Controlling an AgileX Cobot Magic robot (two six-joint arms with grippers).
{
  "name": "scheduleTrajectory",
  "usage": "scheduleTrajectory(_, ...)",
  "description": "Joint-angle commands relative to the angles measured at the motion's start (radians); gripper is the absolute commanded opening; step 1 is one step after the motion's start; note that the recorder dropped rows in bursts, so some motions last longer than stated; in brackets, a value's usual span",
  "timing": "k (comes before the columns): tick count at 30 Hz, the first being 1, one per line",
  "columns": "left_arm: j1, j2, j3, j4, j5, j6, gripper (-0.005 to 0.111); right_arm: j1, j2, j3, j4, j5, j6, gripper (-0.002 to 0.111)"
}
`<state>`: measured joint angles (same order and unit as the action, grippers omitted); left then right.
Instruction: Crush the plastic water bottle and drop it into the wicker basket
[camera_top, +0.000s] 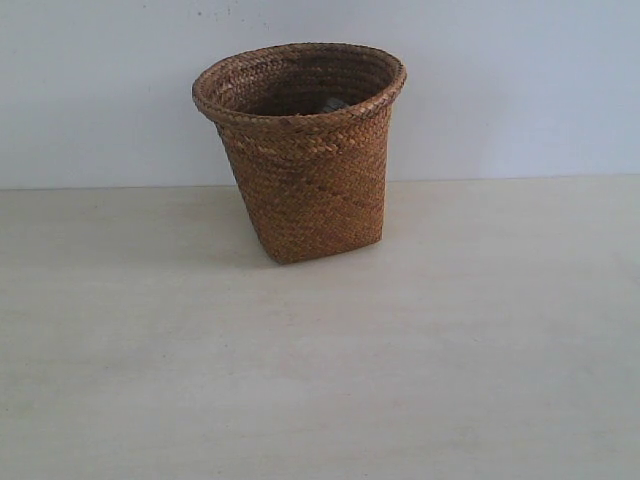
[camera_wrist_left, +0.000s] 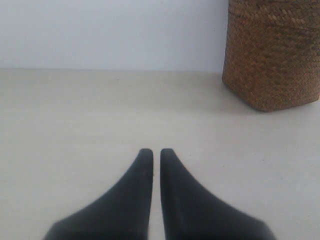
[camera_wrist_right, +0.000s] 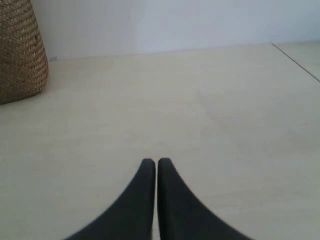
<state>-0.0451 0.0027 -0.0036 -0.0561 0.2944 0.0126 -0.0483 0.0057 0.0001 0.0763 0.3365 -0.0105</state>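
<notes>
The left gripper (camera_wrist_left: 156, 151) hangs well above the bench (camera_top: 150, 350), jaws pinched nearly together on nothing; the wicker basket (camera_top: 305, 190) stands upright at the back of the bench, by the wall; the plastic water bottle (camera_top: 335, 103) shows only as a pale glint just behind the near rim, if that is it; the right gripper (camera_wrist_right: 156, 161) is likewise narrow and empty; the drop looks done, so any retreat should swing well apart from the basket wall.

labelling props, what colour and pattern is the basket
Brown woven wicker basket, clearest in the exterior view.
</notes>
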Motion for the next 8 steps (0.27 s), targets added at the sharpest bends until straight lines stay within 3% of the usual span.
scheduleTrajectory(1, 0.003, -0.003, 0.004, 0.001, 0.002, -0.004, 0.004, -0.001, -0.006, 0.0, -0.004, -0.003, 0.003, 0.0)
scheduleTrajectory(8, 0.003, -0.003, 0.004, 0.001, 0.002, -0.004, 0.004, -0.001, -0.006, 0.0, -0.004, -0.003, 0.002, 0.0)
